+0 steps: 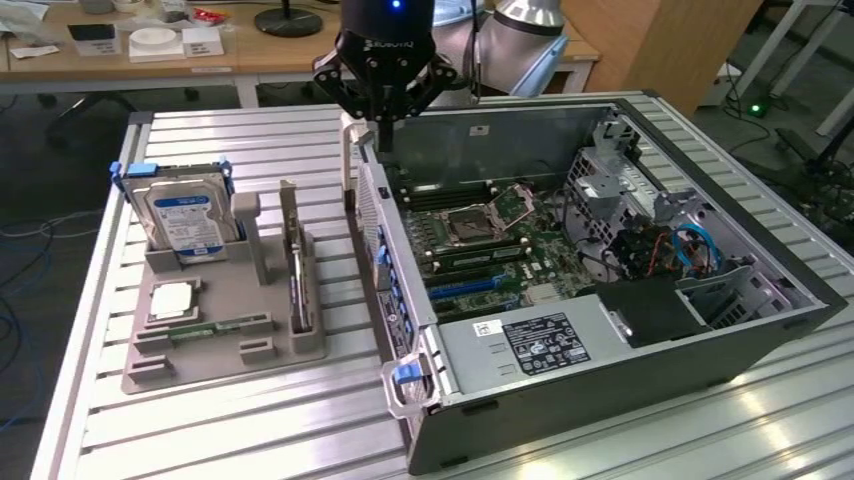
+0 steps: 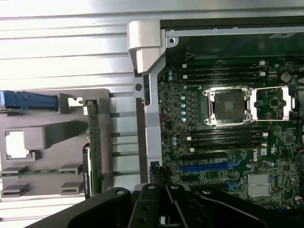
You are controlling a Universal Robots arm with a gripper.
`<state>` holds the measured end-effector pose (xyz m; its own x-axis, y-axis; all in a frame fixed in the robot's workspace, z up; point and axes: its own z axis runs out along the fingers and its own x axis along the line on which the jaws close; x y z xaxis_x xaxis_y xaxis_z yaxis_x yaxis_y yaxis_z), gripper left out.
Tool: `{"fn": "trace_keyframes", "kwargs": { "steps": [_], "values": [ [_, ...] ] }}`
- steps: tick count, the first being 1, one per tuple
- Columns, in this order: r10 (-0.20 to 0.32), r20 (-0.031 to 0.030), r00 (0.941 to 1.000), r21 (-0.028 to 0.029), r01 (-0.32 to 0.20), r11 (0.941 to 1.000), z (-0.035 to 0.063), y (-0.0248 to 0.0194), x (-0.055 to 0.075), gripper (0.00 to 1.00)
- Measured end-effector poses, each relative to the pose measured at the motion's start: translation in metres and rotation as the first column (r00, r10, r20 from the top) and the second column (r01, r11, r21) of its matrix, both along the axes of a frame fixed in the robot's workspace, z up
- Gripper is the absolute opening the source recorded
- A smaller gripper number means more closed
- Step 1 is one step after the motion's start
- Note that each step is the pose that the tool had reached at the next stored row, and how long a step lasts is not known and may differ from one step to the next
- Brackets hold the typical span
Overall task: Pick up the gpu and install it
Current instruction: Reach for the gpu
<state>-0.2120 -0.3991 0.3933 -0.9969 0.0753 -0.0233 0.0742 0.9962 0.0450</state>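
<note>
Nearest us, the computer case (image 1: 601, 395) lies open on the counter (image 1: 200, 430), slots exposed. We see the gpu (image 1: 295, 270) upright in its grey holder (image 1: 200, 352), edge offered for grasping; our gripper (image 1: 386, 130) hangs clenched and empty above the case's holder-side wall.

On the black body of the gripper (image 1: 384, 122), faint pale lettering looks like ROBOTIQ. The motherboard (image 2: 228, 142) carries a white DELL mark. The power supply label (image 1: 531, 340) and the blue-white hard drive label (image 1: 187, 222) have print too small to read.
</note>
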Motion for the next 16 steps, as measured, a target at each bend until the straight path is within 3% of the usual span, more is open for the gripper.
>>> {"fn": "trace_keyframes", "kwargs": {
  "steps": [16],
  "values": [
    [0.0, 0.0, 1.0, 0.0, 0.0, 1.0, 0.0, 0.0, -0.025, 0.11]
  ]
}}
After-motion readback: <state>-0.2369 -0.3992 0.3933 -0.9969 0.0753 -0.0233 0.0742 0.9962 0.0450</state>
